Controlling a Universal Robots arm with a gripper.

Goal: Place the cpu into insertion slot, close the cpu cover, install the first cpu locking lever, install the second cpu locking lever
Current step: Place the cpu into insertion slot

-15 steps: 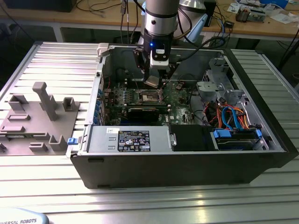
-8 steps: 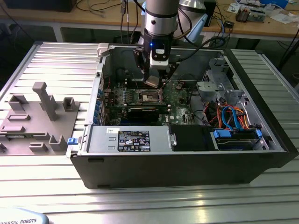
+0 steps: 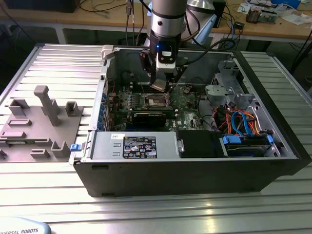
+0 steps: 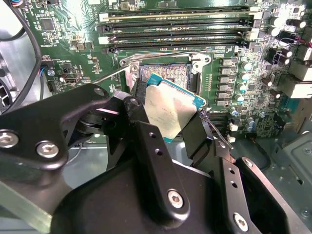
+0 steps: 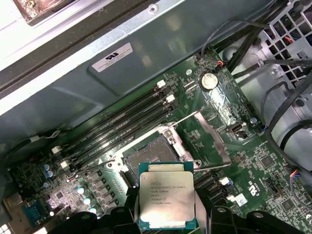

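The square, silvery cpu is clamped between the gripper's black fingers; its lettered top is shown flat in the first wrist view.

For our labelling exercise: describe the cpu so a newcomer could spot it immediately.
Look inside the open computer case, at the green motherboard. Just above its bare socket, the gripper is shut on the cpu: a small flat square with a silvery top and teal rim, unlike the black memory slots nearby.

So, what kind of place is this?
Probably a robotics lab or workshop: an open computer case lies on a metal table, a robot arm holds a chip inside it, and a cluttered workbench stands behind.
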